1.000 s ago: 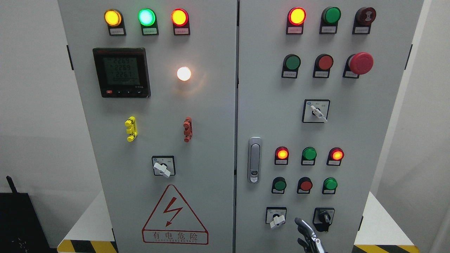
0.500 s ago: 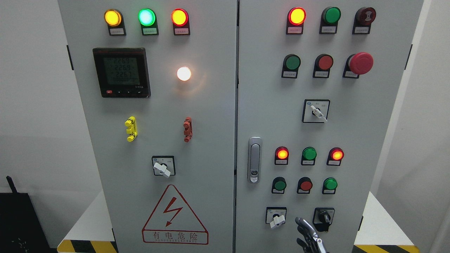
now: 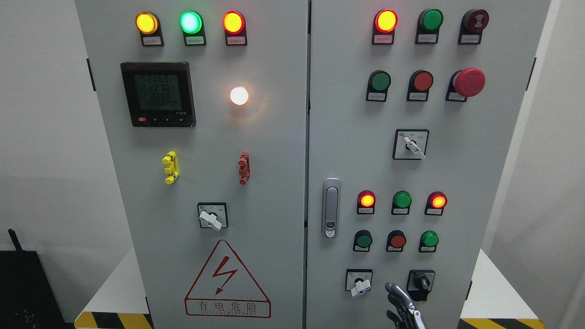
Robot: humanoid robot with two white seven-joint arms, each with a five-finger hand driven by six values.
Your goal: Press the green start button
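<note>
At the panel's lower edge, the right hand (image 3: pixel 402 305) is seen (fingers loosely curled, nothing held); the neighbouring red button (image 3: pixel 397 241) could be pressed instead of the green button (image 3: pixel 364 240).

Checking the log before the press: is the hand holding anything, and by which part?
Nothing is held. The right hand shows at the bottom edge, fingers free in front of the cabinet, below the green buttons.

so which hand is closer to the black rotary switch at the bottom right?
Right. The right hand rises from the bottom edge, just left of and below the black rotary switch, not touching it. The left hand is out of view.
</note>
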